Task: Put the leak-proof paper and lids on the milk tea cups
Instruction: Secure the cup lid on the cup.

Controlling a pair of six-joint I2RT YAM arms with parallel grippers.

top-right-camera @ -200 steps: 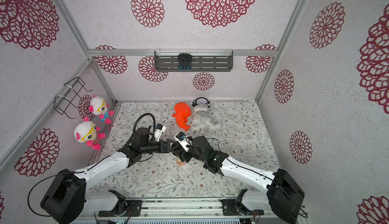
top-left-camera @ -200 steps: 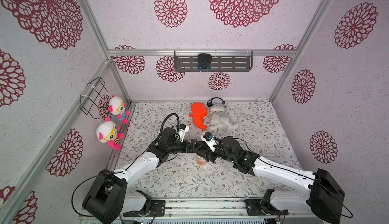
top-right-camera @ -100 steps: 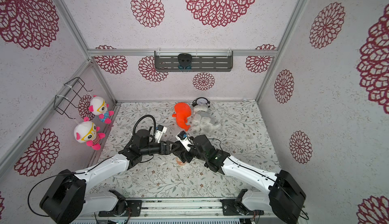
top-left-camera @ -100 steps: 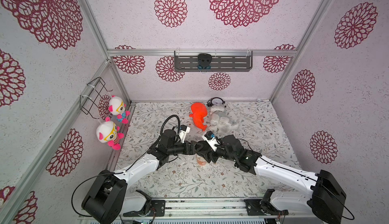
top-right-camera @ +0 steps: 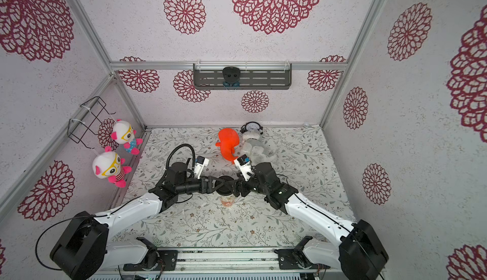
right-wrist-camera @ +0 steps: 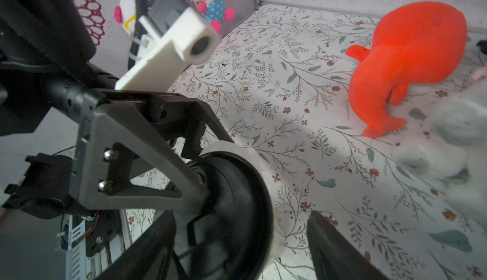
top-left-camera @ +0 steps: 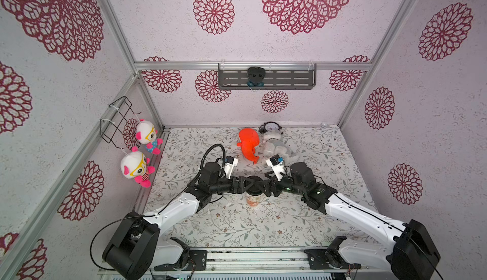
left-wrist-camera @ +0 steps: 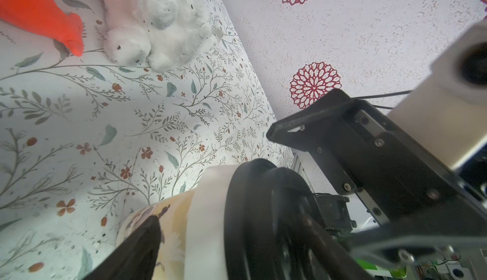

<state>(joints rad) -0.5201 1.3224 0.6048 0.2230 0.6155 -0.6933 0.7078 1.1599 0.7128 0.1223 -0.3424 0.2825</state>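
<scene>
The paper (left-wrist-camera: 205, 212) lies draped over the rim of the cup (top-left-camera: 253, 201) under the lid (top-left-camera: 253, 186); with right fingers (right-wrist-camera: 332, 249) released beside the cup and left fingers (left-wrist-camera: 137, 249) impossible to judge, best press the lid down squarely, keeping the cup upright.

- My cup (top-left-camera: 253, 201) is cream with orange print low on its side
- Its lid (right-wrist-camera: 237, 199) is black, over a whitish band of paper (left-wrist-camera: 205, 212)
- The table (top-left-camera: 210, 220) is white with grey-green sprigs and small rust flowers
- The walls (top-left-camera: 263, 49) are pale with crimson lace rosettes
- The orange plush (top-left-camera: 249, 144) is one bright colour all over; the fluffy plush (top-left-camera: 275, 147) is white and grey
- My left arm (top-left-camera: 174, 207) and right arm (top-left-camera: 355, 215) are white with black joints
</scene>
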